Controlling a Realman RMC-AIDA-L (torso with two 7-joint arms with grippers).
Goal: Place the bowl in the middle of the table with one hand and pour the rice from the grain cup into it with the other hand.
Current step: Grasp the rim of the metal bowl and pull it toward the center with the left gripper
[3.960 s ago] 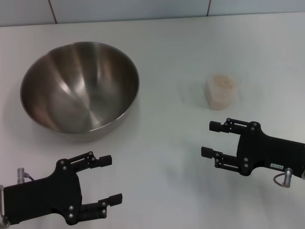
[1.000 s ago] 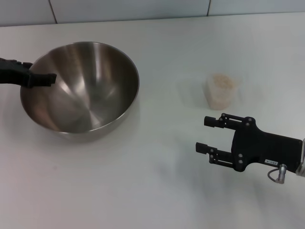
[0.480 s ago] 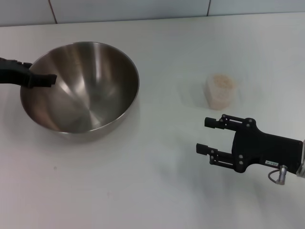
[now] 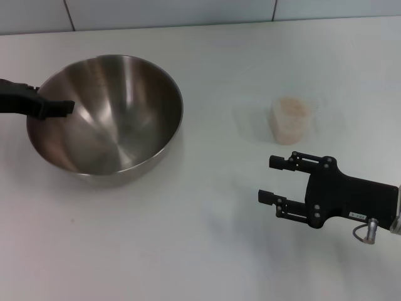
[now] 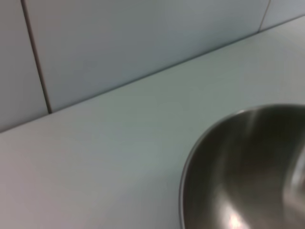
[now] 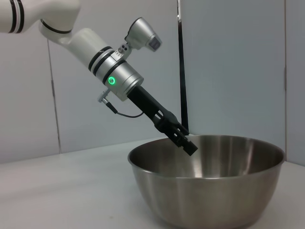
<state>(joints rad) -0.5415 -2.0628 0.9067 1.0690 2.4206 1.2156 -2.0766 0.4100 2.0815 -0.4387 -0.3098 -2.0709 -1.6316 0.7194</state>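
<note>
The steel bowl (image 4: 106, 113) stands on the left of the white table (image 4: 207, 238); it also shows in the left wrist view (image 5: 248, 171) and the right wrist view (image 6: 209, 183). My left gripper (image 4: 53, 108) reaches in from the left and sits at the bowl's left rim; it also shows in the right wrist view (image 6: 183, 140), dipping over the far rim. The grain cup (image 4: 291, 122) stands upright at the right, holding the rice (image 4: 292, 105). My right gripper (image 4: 266, 179) is open and empty, just in front of the cup and apart from it.
A tiled wall (image 4: 188, 9) runs along the table's far edge. Bare tabletop (image 4: 213, 125) lies between the bowl and the cup.
Since four seconds ago my left arm has moved from the front left to the bowl's left rim. In the last second it has dipped slightly. The bowl, the cup and the right gripper have hardly moved.
</note>
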